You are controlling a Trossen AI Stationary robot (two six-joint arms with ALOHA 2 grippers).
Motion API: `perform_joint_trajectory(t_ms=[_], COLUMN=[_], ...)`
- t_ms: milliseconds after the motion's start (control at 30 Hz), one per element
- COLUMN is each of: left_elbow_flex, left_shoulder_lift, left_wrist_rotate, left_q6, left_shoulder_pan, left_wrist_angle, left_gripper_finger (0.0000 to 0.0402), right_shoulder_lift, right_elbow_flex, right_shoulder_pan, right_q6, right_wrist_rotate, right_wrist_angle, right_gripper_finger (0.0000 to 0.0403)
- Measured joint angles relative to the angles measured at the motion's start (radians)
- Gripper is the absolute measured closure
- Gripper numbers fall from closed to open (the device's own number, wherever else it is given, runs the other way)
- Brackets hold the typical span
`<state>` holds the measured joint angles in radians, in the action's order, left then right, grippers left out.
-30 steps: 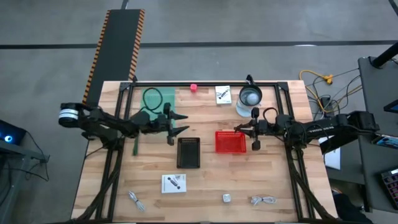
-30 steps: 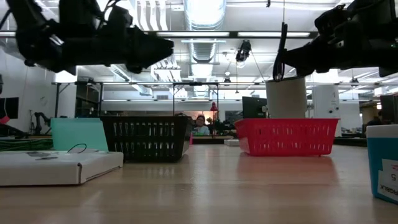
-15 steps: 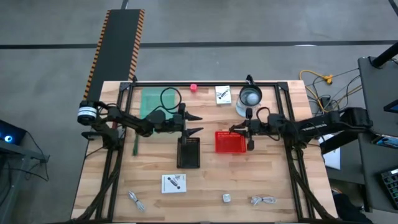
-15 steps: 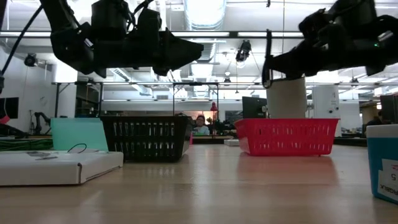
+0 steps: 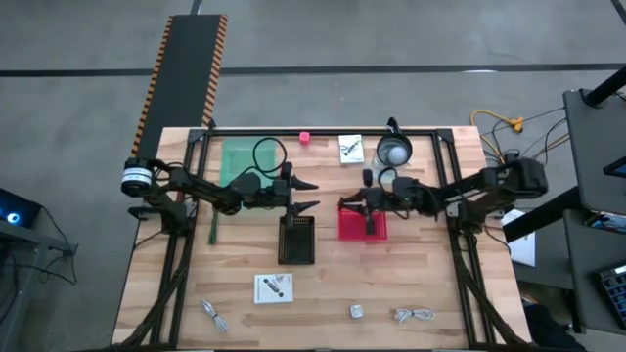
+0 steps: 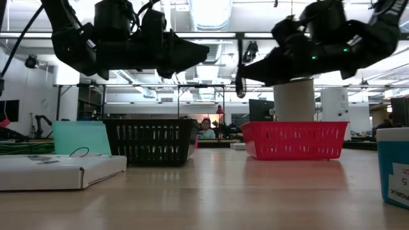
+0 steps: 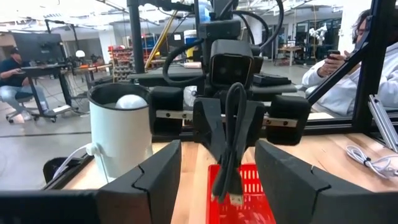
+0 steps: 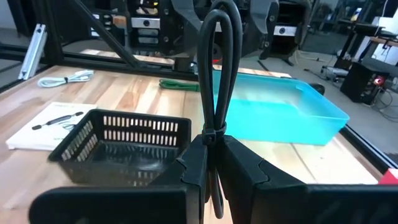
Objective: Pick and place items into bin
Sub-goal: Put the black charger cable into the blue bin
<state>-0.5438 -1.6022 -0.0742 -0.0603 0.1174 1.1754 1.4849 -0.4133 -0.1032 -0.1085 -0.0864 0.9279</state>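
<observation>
My right gripper (image 5: 364,200) is shut on a black cable bundle (image 8: 217,74) and hovers over the red basket (image 5: 358,228). The left wrist view shows the bundle (image 7: 232,143) head-on above that basket (image 7: 251,186). My left gripper (image 5: 307,194) stands open, holding nothing, above the far end of the black basket (image 5: 296,242). On the table lie a pink blob (image 5: 304,138), two white cards (image 5: 351,149) (image 5: 273,287), a tiny cube (image 5: 358,311) and two silvery cable bundles (image 5: 415,315). My right gripper pinches the black cable bundle between its two fingers at the tied middle (image 8: 212,138). The fingers reach in level from the table's right and lie across the bundle. It stands upright and clear of the basket, loop end (image 8: 219,15) above, plug end (image 7: 235,199) hanging below.
A white container (image 5: 393,153) stands at the back, right of the far card. A teal tray (image 5: 240,159) lies far left, beside my left arm. Black frame rails (image 5: 323,130) run along the table's edges.
My right gripper has travelled toward the table's left with the cable bundle, from the red basket's right side to over the basket, still shut. My left gripper moved a little toward the right, over the black basket's far end, then held still, open.
</observation>
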Motion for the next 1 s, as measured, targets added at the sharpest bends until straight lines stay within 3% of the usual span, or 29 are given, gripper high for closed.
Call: perform_joint_trajectory(t_ms=[1000], left_elbow_flex=[0.000], left_shoulder_lift=[0.000], left_wrist_rotate=[-0.037], left_q6=[0.005], left_shoulder_pan=[-0.006], left_wrist_angle=[-0.014], left_gripper_finger=[0.0212], right_shoulder_lift=[0.237], right_elbow_flex=[-0.174], right_shoulder_pan=[0.001], right_q6=[0.001], right_wrist_rotate=[0.001], right_wrist_angle=[0.101], right_gripper_finger=[0.0374])
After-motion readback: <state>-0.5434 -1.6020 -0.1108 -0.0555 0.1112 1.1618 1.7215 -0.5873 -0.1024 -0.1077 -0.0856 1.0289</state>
